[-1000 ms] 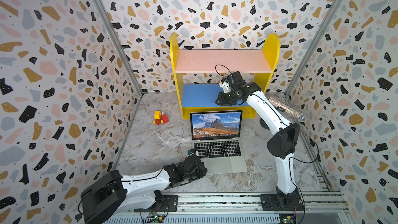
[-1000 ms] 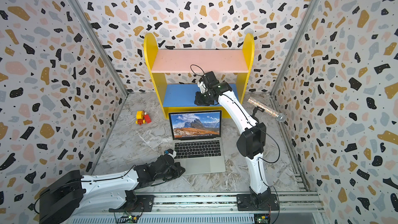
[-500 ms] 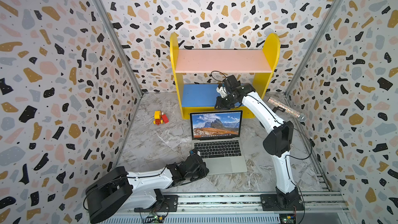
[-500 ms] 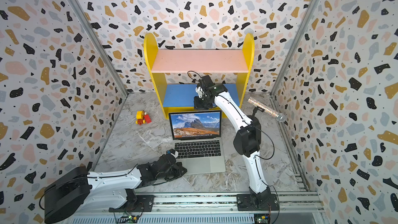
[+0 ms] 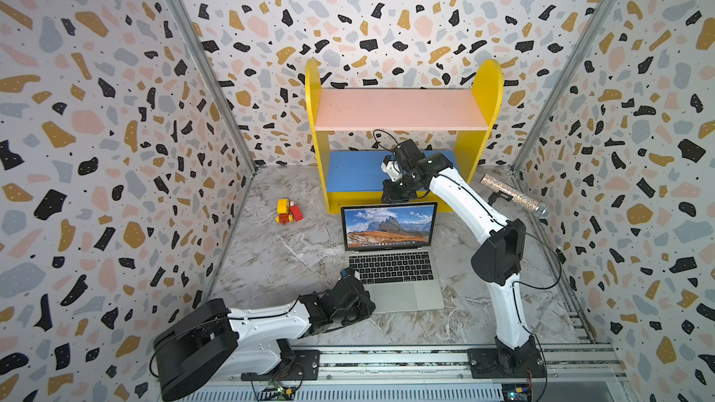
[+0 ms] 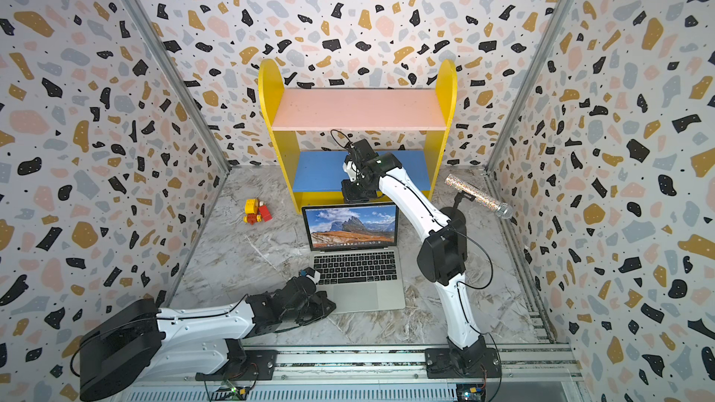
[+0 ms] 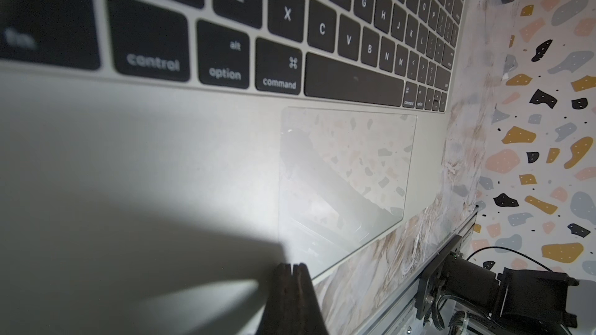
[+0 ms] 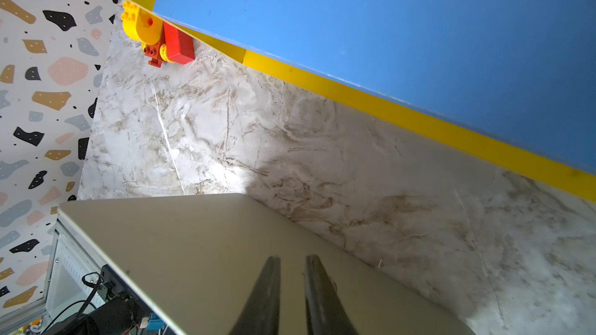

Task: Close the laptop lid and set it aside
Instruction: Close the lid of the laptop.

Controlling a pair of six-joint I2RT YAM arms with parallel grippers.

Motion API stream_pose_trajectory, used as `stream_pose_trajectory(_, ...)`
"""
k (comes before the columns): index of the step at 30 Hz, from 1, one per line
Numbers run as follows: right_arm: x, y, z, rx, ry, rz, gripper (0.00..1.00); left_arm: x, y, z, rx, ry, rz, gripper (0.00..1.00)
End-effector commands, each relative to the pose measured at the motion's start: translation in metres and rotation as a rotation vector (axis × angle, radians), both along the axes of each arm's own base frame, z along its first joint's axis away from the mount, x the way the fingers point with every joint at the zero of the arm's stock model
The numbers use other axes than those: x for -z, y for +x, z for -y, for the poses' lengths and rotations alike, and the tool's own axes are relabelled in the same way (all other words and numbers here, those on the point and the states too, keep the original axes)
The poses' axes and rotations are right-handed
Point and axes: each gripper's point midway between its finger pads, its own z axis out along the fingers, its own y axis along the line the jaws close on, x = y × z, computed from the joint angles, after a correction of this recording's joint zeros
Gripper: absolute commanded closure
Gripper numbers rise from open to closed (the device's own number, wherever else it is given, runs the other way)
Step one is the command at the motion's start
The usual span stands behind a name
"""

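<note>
Laptop lid (image 5: 389, 226) open, right fingers (image 8: 264, 294) behind

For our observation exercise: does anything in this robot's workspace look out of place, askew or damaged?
Nothing looks damaged or spilled. Two strays: a yellow-red toy loose on the floor beside the shelf, and a glittery microphone slanting by the side wall.

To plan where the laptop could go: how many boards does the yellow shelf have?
2. The pink board is the upper one. The blue board is below it, close to the floor, and the right arm covers part of it. No further board seems hidden.
</note>
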Motion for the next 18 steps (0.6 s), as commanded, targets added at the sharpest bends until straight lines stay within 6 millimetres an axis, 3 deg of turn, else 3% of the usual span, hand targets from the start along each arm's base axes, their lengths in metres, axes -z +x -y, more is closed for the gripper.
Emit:
stream_pose_trajectory(1, -0.026, -0.025, 0.007, -0.033, -0.002, 0.016, 0.81, -0.005, 0.005, 0.001, -0.015, -0.011, 0.012, 1.0)
stream_pose_trajectory(18, -0.019, -0.067, 0.01, -0.1, -0.046, -0.011, 0.85, -0.004, 0.005, -0.001, -0.026, -0.001, 0.006, 1.0)
